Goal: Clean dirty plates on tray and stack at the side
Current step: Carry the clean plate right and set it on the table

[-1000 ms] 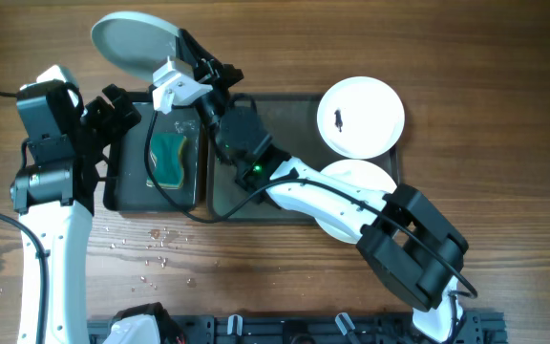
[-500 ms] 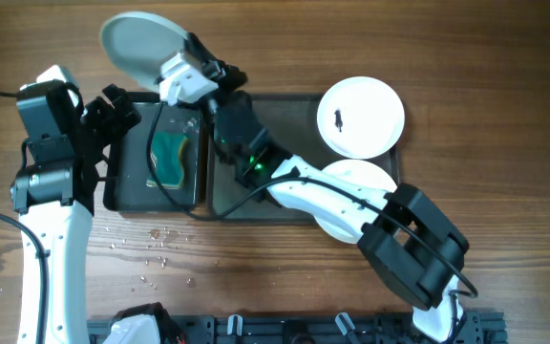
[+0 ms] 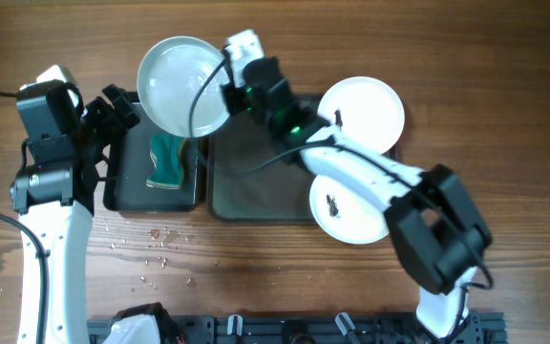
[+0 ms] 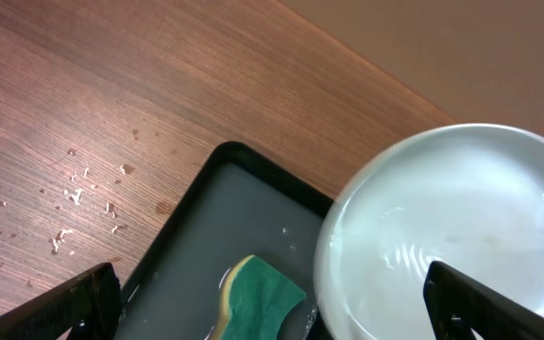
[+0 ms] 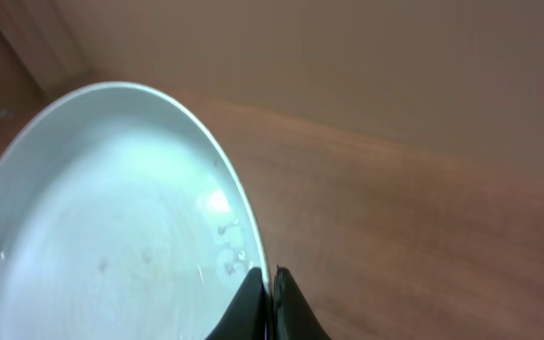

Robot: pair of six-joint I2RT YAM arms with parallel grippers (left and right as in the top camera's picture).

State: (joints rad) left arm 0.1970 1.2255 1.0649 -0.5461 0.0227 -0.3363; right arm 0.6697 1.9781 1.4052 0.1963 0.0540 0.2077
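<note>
The wet bluish plate (image 3: 181, 84) is being gripped by its rim in the closed right end effector (image 3: 229, 91) above the small black tray's (image 3: 122, 194) far edge, presumably to drain, while the open, empty left end effector (image 3: 117, 110) is being held at that tray's left edge.

— The bench (image 3: 504, 57)?
— Brown wood, matt, with a fine visible grain.
— And the plate (image 3: 184, 84) at eleven o'clock?
— Smooth and glossy, beaded with water. The black tray (image 3: 127, 196) shines too; the sponge (image 3: 167, 161) looks like soft green foam.
</note>
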